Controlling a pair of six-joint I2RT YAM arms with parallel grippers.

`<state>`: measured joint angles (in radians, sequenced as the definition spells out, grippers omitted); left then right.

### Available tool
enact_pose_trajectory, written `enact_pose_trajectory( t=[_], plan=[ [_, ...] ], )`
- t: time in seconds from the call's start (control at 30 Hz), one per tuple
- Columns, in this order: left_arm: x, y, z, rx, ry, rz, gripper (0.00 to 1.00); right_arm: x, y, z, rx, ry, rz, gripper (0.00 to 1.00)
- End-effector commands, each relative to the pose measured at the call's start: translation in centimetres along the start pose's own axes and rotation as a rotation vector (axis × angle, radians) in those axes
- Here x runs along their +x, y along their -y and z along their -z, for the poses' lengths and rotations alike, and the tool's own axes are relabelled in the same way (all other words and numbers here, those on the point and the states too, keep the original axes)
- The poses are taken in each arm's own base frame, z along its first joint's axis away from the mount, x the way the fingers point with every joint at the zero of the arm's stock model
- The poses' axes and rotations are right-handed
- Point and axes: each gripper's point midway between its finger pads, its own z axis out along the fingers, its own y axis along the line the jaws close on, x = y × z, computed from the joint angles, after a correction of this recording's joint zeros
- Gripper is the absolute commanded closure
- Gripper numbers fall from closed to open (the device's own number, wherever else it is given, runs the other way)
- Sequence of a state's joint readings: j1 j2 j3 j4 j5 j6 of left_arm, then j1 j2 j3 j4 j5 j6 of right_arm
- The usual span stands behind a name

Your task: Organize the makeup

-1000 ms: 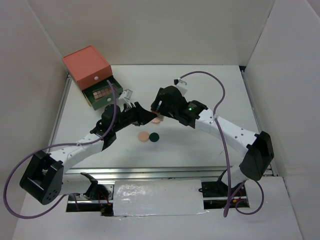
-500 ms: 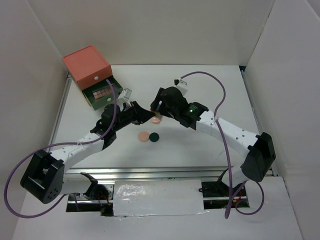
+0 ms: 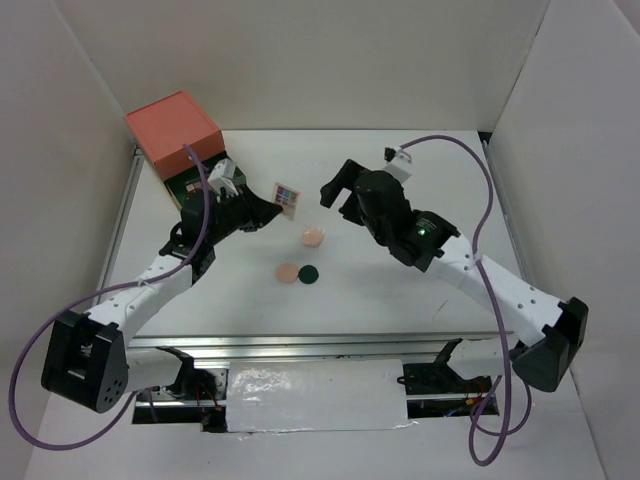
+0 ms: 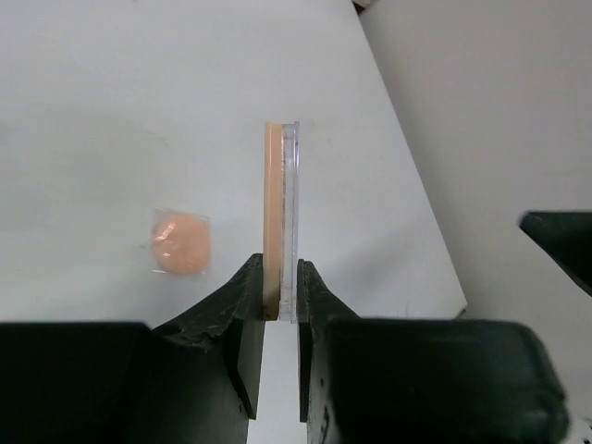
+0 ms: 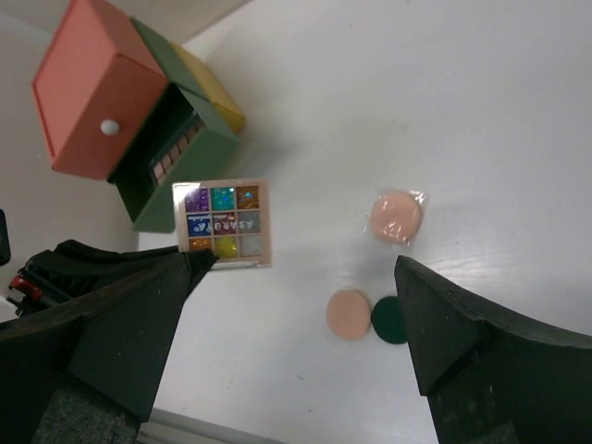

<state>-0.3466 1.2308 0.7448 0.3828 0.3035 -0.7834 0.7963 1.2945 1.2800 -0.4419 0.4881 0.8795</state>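
Observation:
My left gripper (image 3: 262, 208) is shut on the square multicolour palette (image 3: 288, 197) and holds it above the table, next to the drawer chest. In the left wrist view the palette (image 4: 280, 222) stands edge-on between my fingertips (image 4: 280, 291). My right gripper (image 3: 333, 190) is open and empty, to the right of the palette (image 5: 223, 222). A wrapped pink disc (image 3: 313, 236) lies on the table. A peach disc (image 3: 288, 272) and a dark-green disc (image 3: 309, 273) touch side by side nearer me. The green tubes are out of view.
The red-green-yellow drawer chest (image 3: 175, 130) stands at the back left. Its green drawer (image 5: 176, 157) is pulled open, with a brown palette inside. White walls enclose the table on three sides.
The two grippers were together at the palette above the pink disc. My right gripper has let go and pulled back to the right. My left gripper has carried the palette back-left toward the chest.

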Motion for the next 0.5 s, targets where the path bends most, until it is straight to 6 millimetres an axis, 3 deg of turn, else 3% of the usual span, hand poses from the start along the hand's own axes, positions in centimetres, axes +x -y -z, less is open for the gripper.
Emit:
enact_pose_trajectory(
  t=[0.0,0.03,0.07,0.1,0.13,0.17,0.2,0.23,0.27,0.3,0.37,0.4,0.43,0.47],
  plan=[
    [-5.4,0.4,1.4,-0.048,0.100,-0.089,1.00,-2.6,2.0,1.4,0.045,0.102,0.013,0.00],
    [-7.2,0.4,1.6,-0.078,0.132,-0.104,1.00,-2.6,2.1,1.5,0.036,0.103,0.020,0.00],
    [-7.4,-1.6,2.0,-0.168,0.109,-0.107,1.00,-2.6,2.1,1.7,0.028,0.104,0.037,0.00],
    [-10.2,-1.4,2.3,-0.225,0.166,-0.137,1.00,-2.1,2.2,2.1,0.005,0.086,0.047,0.00],
    [-11.2,-1.8,2.6,-0.270,0.172,-0.161,1.00,-2.0,2.0,2.1,-0.018,0.086,0.052,0.00],
    [-10.9,-3.7,2.7,-0.358,0.111,-0.218,1.00,-1.8,1.9,2.2,-0.038,0.080,0.079,0.00],
    [-14.1,-2.7,3.1,-0.401,0.164,-0.272,1.00,-1.0,2.1,2.4,-0.061,0.057,0.095,0.00],
    [-15.1,-2.3,3.7,-0.418,0.155,-0.347,1.00,-1.0,2.0,2.5,-0.079,0.059,0.102,0.00],
    [-15.1,-4.8,3.1,-0.496,0.106,-0.367,1.00,-0.7,2.1,2.6,-0.090,0.055,0.126,0.00],
    [-17.2,-3.7,3.1,-0.490,0.129,-0.423,1.00,-0.3,2.5,2.8,-0.097,0.048,0.141,0.00],
    [-17.3,-4.6,1.9,-0.453,0.028,-0.566,1.00,0.0,2.8,3.2,-0.126,0.043,0.160,0.00],
    [-18.0,-3.6,1.6,-0.406,0.014,-0.629,1.00,0.2,2.9,3.4,-0.138,0.040,0.163,0.00],
    [-17.5,-3.2,1.2,-0.326,-0.040,-0.743,1.00,0.2,2.8,3.6,-0.152,0.046,0.161,0.00],
    [-17.4,-3.9,1.1,-0.314,-0.065,-0.771,1.00,0.4,3.1,3.9,-0.168,0.052,0.164,0.00]
  ],
)
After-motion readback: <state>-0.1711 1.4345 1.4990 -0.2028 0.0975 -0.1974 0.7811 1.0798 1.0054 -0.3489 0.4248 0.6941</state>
